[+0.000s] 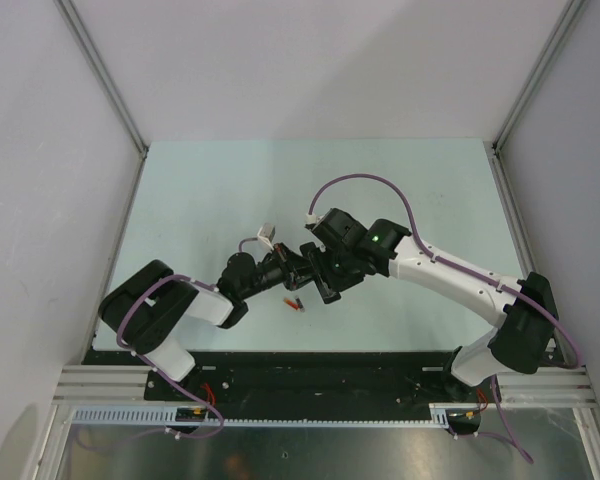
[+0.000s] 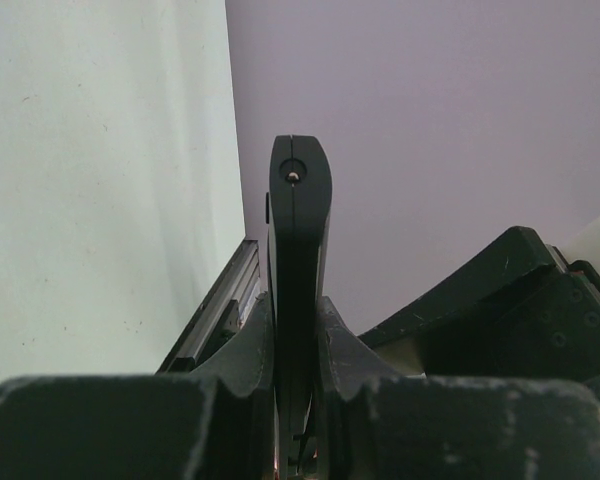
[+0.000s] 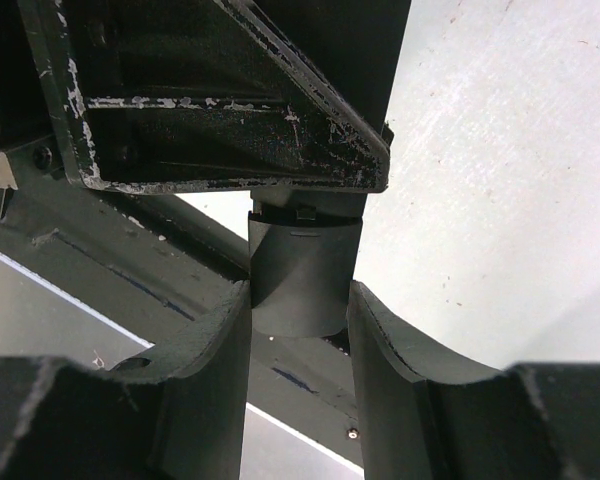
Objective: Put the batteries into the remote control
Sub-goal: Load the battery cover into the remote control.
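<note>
The black remote control (image 2: pixel 298 240) stands edge-on between my left gripper's (image 2: pixel 296 300) fingers, which are shut on it. In the right wrist view its rounded end (image 3: pixel 300 280) sits between my right gripper's (image 3: pixel 300 300) fingers, which close on both its sides. In the top view both grippers, left (image 1: pixel 283 270) and right (image 1: pixel 322 280), meet over the table's near middle with the remote (image 1: pixel 305 268) held between them above the surface. A red-orange battery (image 1: pixel 294 302) lies on the table just in front of them. A dark bluish battery lies beside it.
The pale green table (image 1: pixel 210 200) is bounded by grey walls and metal frame posts (image 1: pixel 100 75). The right arm's purple cable (image 1: pixel 365 180) arcs above the grippers. A black base rail (image 1: pixel 320 365) runs along the near edge.
</note>
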{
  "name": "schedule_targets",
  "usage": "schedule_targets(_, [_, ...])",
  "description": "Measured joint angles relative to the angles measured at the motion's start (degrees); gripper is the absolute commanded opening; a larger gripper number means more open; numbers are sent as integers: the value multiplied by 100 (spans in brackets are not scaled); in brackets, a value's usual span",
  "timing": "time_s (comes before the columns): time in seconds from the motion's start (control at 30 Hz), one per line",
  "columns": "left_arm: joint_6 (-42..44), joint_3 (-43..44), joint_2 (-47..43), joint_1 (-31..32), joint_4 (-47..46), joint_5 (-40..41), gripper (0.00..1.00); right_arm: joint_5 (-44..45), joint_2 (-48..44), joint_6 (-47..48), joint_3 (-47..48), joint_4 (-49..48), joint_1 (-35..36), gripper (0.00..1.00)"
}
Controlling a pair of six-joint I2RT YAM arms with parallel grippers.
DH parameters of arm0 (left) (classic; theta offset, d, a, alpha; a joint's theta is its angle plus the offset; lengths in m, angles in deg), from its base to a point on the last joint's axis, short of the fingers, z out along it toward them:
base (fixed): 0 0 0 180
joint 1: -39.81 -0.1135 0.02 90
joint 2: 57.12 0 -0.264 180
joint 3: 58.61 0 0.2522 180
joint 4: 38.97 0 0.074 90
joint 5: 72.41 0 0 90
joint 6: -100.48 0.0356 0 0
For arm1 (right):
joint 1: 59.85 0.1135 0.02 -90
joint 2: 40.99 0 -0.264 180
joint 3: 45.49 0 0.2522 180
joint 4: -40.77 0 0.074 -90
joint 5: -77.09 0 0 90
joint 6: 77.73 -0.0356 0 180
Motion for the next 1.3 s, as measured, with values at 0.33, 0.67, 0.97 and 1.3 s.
schedule_targets(0.33, [-2, 0, 0, 9, 0, 4, 0, 9, -2, 31, 0, 17, 2, 23])
schedule_targets(0.67, [-9, -2, 0, 9, 0, 7, 0, 11, -4, 59, 0, 20, 9, 36])
schedule_targets(0.97, [-28, -2, 0, 11, 0, 26, 0, 72, -4, 59, 0, 15, 11, 46])
schedule_targets(1.3, [-190, -2, 70, 37, -195, 31, 0, 166, -9, 55, 0, 17, 11, 56])
